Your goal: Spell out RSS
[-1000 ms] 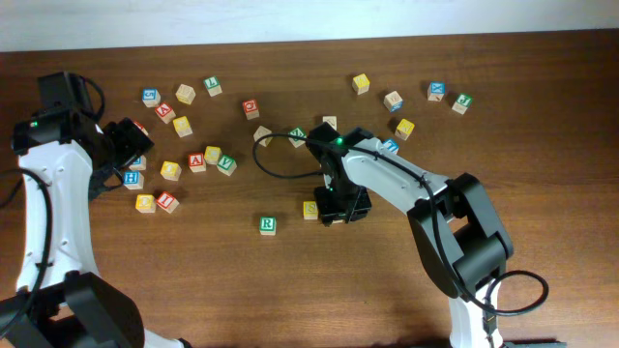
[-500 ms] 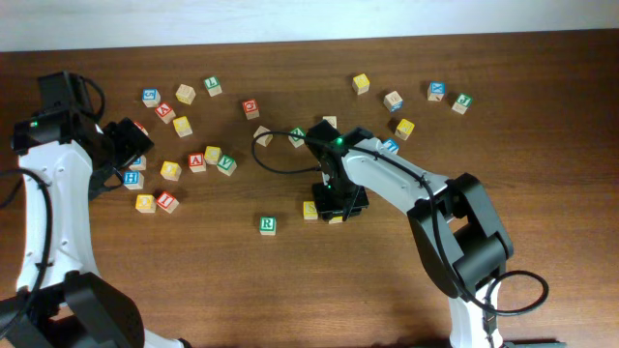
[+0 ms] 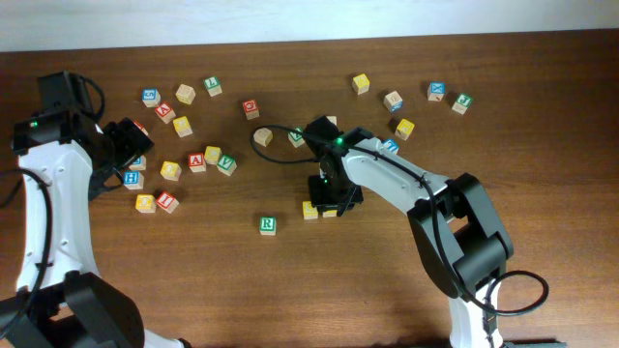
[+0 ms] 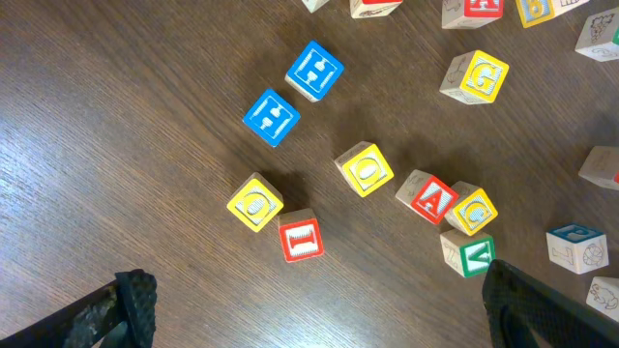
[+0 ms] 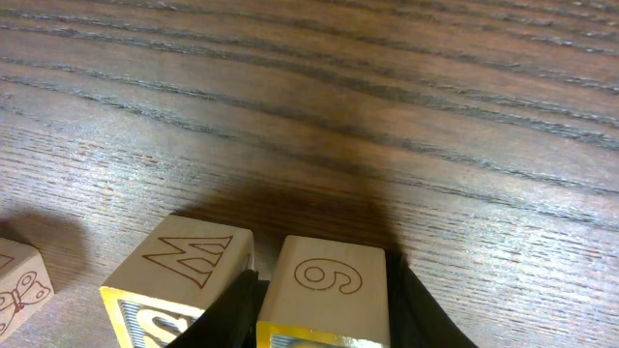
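Three cubes matter on the wooden table (image 3: 193,290), and they sit close to its middle. The R cube (image 3: 268,224), green-framed with its letter facing up, lies alone on bare wood, left of the other two and a little nearer. To its right, a short gap away, is the first yellow cube (image 3: 309,210). From the right wrist it shows an M on a side face and its yellow top face below.

Just beside it on the right is the second yellow cube (image 5: 329,275), with a figure like a 6 or 9 on a side face. The right gripper (image 3: 328,200) pinches this cube, one dark finger (image 5: 418,311) on each side. The other finger is wedged between the two yellow cubes. Whether the pinched cube rests on the wood or is raised off it cannot be told.

The left gripper (image 3: 121,147) hangs over the far-left cluster of loose cubes with its jaws spread wide and nothing between them. Its camera looks down on two blue H cubes (image 4: 314,70), a yellow O cube (image 4: 366,169), a red I cube (image 4: 301,237), a red A cube (image 4: 429,198) and a green V cube (image 4: 469,256), all apart from the fingers.

More cubes are scattered along the far side, right of the middle
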